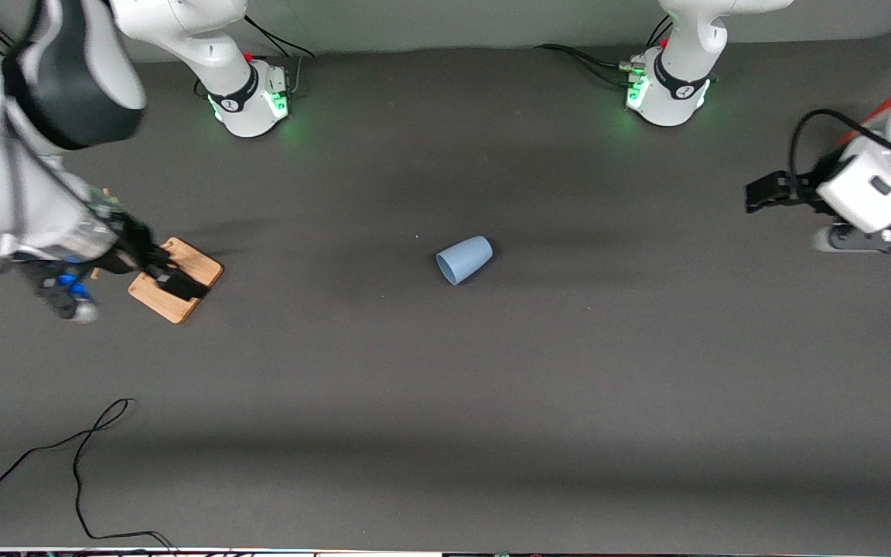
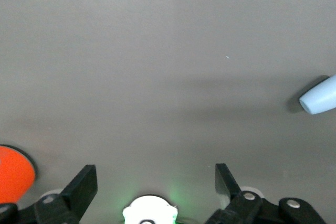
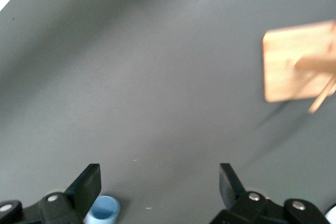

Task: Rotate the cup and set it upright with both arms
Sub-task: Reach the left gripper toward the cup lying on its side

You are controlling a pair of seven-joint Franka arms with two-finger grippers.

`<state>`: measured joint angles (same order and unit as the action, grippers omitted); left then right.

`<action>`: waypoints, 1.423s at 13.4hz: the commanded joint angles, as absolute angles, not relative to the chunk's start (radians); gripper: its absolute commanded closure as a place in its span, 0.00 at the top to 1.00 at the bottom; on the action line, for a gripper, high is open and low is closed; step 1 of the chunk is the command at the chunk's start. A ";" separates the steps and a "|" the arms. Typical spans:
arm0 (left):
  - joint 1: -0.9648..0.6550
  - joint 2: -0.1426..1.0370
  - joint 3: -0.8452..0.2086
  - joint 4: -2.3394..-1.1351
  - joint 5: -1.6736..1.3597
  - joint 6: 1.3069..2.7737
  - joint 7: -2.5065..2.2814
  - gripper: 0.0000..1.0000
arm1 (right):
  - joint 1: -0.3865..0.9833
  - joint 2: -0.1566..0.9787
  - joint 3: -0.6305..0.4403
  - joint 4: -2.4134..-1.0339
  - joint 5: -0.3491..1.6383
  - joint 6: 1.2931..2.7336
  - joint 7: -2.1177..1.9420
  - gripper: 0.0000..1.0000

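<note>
Unlabelled cup (image 1: 465, 259) on its side

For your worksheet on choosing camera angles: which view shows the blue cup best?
The front view: the whole cup lies on its side, in the open. The left wrist view catches only part of it at the picture's edge; the right wrist view shows just its open mouth.

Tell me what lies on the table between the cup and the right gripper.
Nothing: in the front view only bare grey table separates the cup, lying on its side, from the right gripper, open over the wooden rack base.
</note>
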<state>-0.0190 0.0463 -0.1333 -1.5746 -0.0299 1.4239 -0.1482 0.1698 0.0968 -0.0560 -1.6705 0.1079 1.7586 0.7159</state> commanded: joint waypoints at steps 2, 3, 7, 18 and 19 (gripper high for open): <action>-0.031 0.061 -0.257 -1.572 -0.037 1.420 -0.329 1.00 | 0.097 -0.021 -0.064 -1.756 0.094 1.759 0.322 1.00; -0.032 0.074 -0.285 -1.565 -0.041 1.420 -0.371 1.00 | 0.094 -0.041 -0.064 -1.764 0.045 1.759 0.248 1.00; -0.150 0.225 -0.344 -1.424 -0.060 1.439 -0.673 1.00 | 0.078 -0.087 -0.099 -1.810 -0.002 1.767 0.074 1.00; -0.531 0.744 -0.336 -0.976 0.101 1.446 -1.297 1.00 | 0.084 -0.090 -0.137 -1.830 0.012 1.761 0.026 1.00; -0.547 0.770 -0.336 -0.977 0.110 1.456 -1.322 1.00 | 0.084 -0.092 -0.137 -1.830 0.012 1.759 0.026 1.00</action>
